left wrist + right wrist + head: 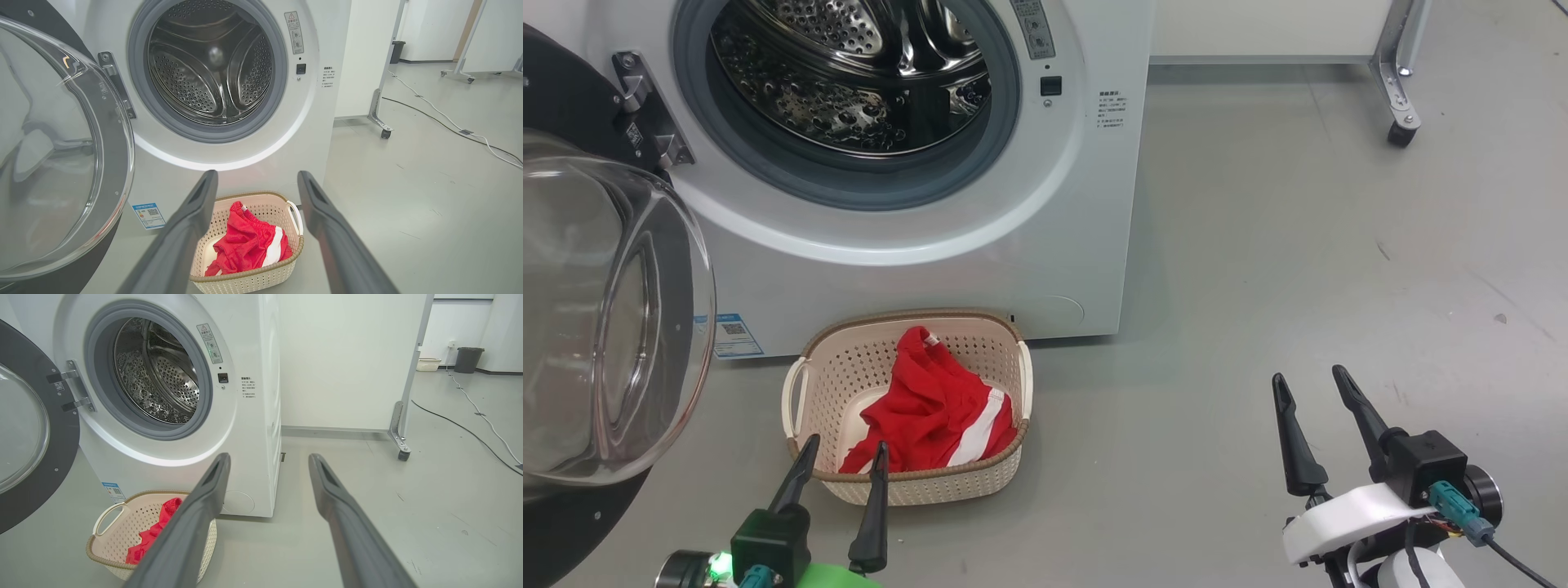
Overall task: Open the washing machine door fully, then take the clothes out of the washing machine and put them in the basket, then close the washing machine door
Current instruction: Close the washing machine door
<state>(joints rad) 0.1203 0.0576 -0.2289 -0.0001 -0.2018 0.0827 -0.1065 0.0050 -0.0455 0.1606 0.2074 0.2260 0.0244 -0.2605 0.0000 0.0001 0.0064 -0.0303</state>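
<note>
The washing machine (915,269) stands with its steel drum (849,73) bare. Its door (596,327) hangs swung wide to the left, glass bowl bulging toward me. On the floor in front sits the cream basket (837,376) holding the red clothes (931,408) with a white stripe. My left gripper (845,447) is open just in front of the basket's near rim, nothing between its fingers. My right gripper (1311,380) is open over bare floor, well right of the basket. The left wrist view looks at the basket (282,204), the clothes (245,245) and the door (61,163).
Grey floor (1298,245) stretches to the right of the machine. A white partition on a caster foot (1401,131) stands behind it. In the wrist views a cable (449,122) runs across the floor, and a dark bin (468,359) stands far back.
</note>
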